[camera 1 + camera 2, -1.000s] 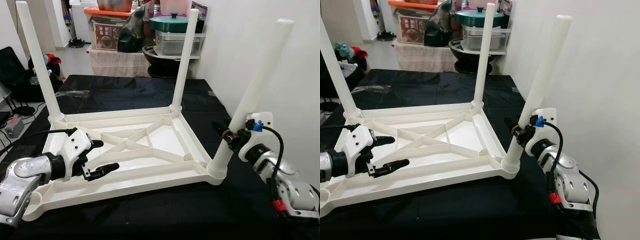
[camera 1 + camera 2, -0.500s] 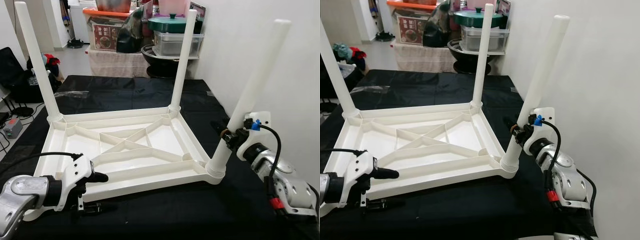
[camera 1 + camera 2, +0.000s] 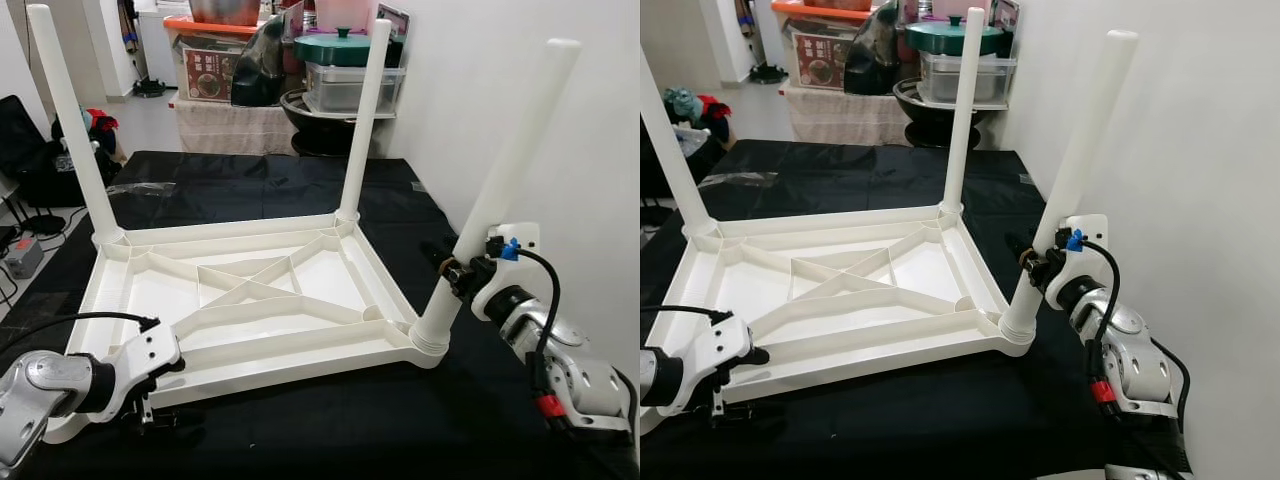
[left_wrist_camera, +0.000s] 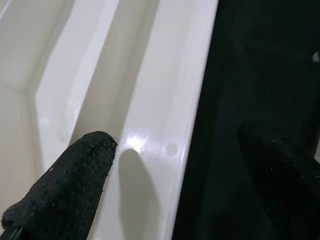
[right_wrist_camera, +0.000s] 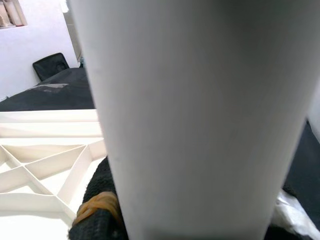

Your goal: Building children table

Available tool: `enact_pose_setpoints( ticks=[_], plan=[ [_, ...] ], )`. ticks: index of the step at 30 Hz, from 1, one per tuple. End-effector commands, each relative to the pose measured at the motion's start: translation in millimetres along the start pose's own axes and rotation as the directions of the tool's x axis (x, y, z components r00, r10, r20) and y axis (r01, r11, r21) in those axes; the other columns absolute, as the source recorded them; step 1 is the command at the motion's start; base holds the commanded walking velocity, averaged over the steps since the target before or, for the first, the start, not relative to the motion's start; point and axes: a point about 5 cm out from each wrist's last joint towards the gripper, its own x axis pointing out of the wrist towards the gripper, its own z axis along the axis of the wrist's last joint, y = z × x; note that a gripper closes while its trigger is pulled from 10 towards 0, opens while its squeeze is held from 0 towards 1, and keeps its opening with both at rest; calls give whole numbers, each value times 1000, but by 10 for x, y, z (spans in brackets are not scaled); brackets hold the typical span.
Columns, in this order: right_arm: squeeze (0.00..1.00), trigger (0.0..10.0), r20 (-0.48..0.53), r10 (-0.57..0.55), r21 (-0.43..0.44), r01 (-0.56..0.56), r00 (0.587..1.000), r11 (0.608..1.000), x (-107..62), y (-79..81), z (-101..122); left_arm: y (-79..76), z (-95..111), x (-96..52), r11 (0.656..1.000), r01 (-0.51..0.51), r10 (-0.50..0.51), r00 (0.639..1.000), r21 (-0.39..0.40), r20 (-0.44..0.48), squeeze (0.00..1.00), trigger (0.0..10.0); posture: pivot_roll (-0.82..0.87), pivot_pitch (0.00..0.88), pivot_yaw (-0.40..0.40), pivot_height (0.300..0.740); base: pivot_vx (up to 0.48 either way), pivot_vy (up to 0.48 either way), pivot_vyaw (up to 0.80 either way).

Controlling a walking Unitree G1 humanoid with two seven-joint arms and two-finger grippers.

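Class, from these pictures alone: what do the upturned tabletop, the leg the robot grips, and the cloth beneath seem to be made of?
Tabletop: likely moulded plastic, white and slightly glossy, with cast ribs. Leg in the right gripper: apparently the same white plastic, smooth tube. Cloth: probably black fabric, matt and faintly creased.

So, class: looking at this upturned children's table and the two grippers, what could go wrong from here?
1. The leg held by the right gripper leans outward; it may not be seated fully and could jam or pop out.
2. The left gripper straddles the tabletop's near rim; lifting there could tip the table.
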Motion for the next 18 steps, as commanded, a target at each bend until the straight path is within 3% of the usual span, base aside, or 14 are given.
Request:
enact_pose_setpoints(
  ticks=[1,9,12,18],
  plan=[
    [0,10000,-125,-23,101,36,992,994,-33,-32,-282,67,-34,-54,999,-19,20,999,41,-46,0,10000,119,0,-78,740,0,0,0],
    [0,10000,-121,-24,120,39,992,992,-48,-35,-285,200,-125,-104,987,-74,92,987,142,-129,0,10000,116,0,-72,740,0,0,0],
    [0,10000,-121,-24,120,39,992,992,-48,-35,-285,200,-125,-104,987,-74,92,987,142,-129,0,10000,116,0,-72,740,0,0,0],
    [0,10000,-128,-22,132,39,992,990,-80,-24,-320,448,-153,-147,941,-221,266,951,255,-158,0,10000,115,0,-65,740,0,0,0]
  ],
)
